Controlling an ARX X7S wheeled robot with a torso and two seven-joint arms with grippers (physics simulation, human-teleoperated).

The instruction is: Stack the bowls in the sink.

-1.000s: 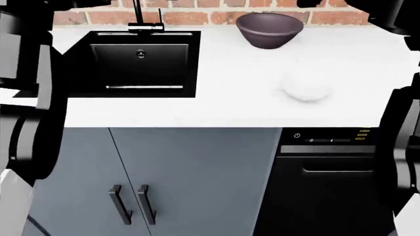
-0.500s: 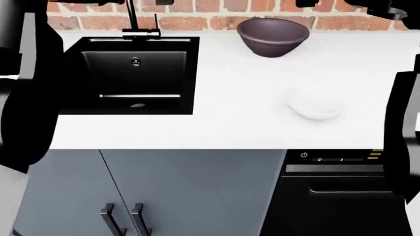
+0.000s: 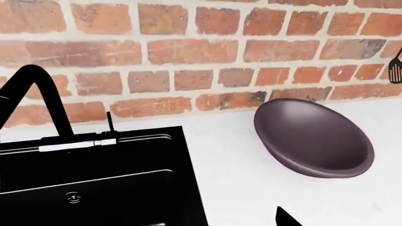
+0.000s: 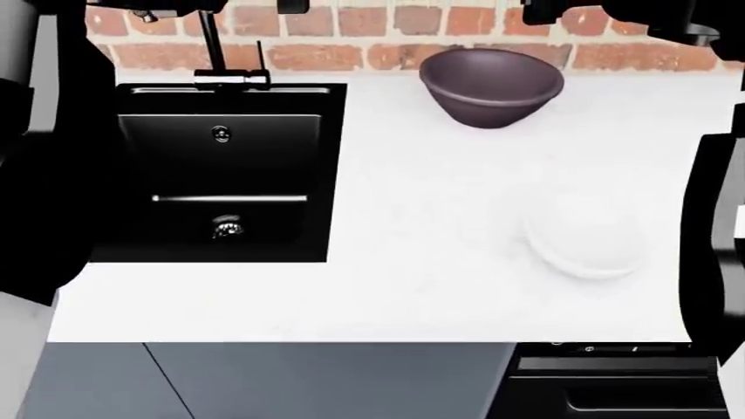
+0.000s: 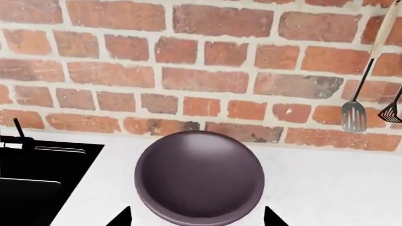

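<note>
The large dark purple-brown bowl (image 4: pixel 490 85) stands upright on the white counter by the brick wall, right of the sink (image 4: pixel 227 175). The small white bowl (image 4: pixel 584 240) rests nearer the counter's front, right of centre. The black sink holds nothing but its drain (image 4: pixel 227 229). My right gripper (image 5: pixel 196 219) is open, its two fingertips (image 5: pixel 122 217) spread to either side of the dark bowl (image 5: pixel 199 176), clear of it. My left gripper (image 3: pixel 204 222) hangs near the sink's right edge (image 3: pixel 188 179). One fingertip (image 3: pixel 285 219) shows and sits wide, so it reads open and empty. The dark bowl (image 3: pixel 314 139) lies beyond it.
A black faucet (image 4: pixel 215 52) rises behind the sink. Utensils hang on the brick wall, among them a spatula (image 5: pixel 353 113). My arms fill the left (image 4: pixel 47 175) and right (image 4: pixel 713 227) edges of the head view. A dishwasher panel (image 4: pixel 605 351) sits under the counter's front edge.
The head view has shifted forward and down. The counter and sink now fill more of the frame and the cabinet doors have mostly slid out of view. Both bowls stay where they were.
</note>
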